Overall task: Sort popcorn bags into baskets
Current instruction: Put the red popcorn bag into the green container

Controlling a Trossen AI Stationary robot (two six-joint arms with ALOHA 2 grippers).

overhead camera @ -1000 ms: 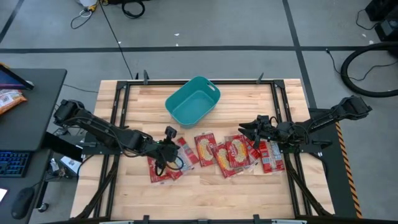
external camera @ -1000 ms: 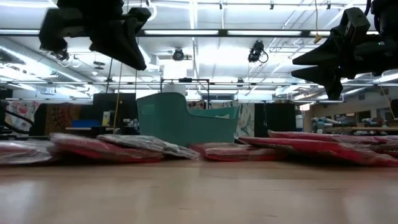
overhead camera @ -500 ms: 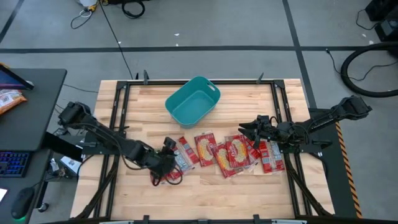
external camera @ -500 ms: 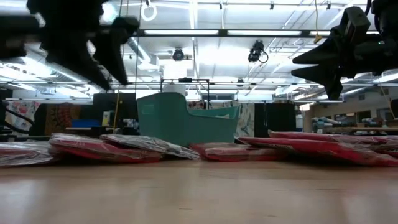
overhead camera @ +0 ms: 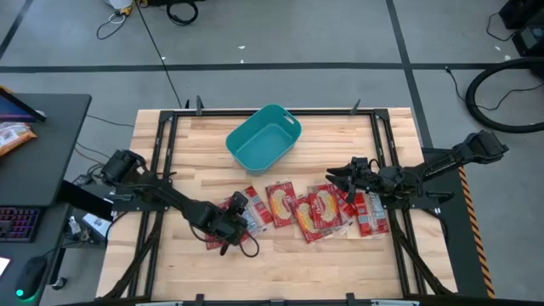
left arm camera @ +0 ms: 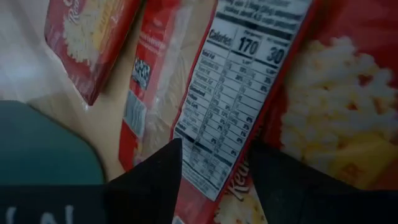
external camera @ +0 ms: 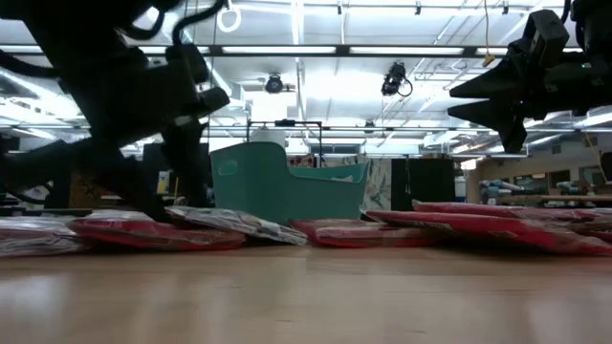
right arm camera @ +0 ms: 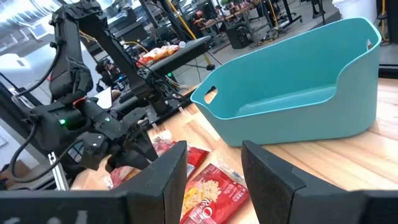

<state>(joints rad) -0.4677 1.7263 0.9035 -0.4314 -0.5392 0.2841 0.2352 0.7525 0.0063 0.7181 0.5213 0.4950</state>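
Observation:
Several red popcorn bags [overhead camera: 316,210] lie flat in a row across the middle of the wooden table. The teal basket [overhead camera: 265,142] stands behind them at the far middle, with nothing in it. My left gripper [overhead camera: 232,219] is low over the leftmost bags, open. In the left wrist view its fingers [left arm camera: 149,183] stand on either side of one bag's white nutrition panel [left arm camera: 233,93]. My right gripper [overhead camera: 333,178] hovers open above the right-hand bags, pointing toward the table's left; its wrist view shows the basket [right arm camera: 298,93]. My left gripper [external camera: 170,196] comes down on the leftmost bags from above with its fingers apart. Whether the fingertips touch the bag I cannot tell. The bag lies flat on the table with its printed back up.
A black desk with a keyboard and an orange snack bag [overhead camera: 13,136] stands off the table's left side. Bare wood [overhead camera: 280,272] runs along the near edge. Black frame rails [overhead camera: 166,153] run along the table's left and right sides.
My left gripper has come down from high above the table onto the leftmost bags, shifting toward the near edge, and has opened its fingers. My right gripper has kept still. The bags lie as before.

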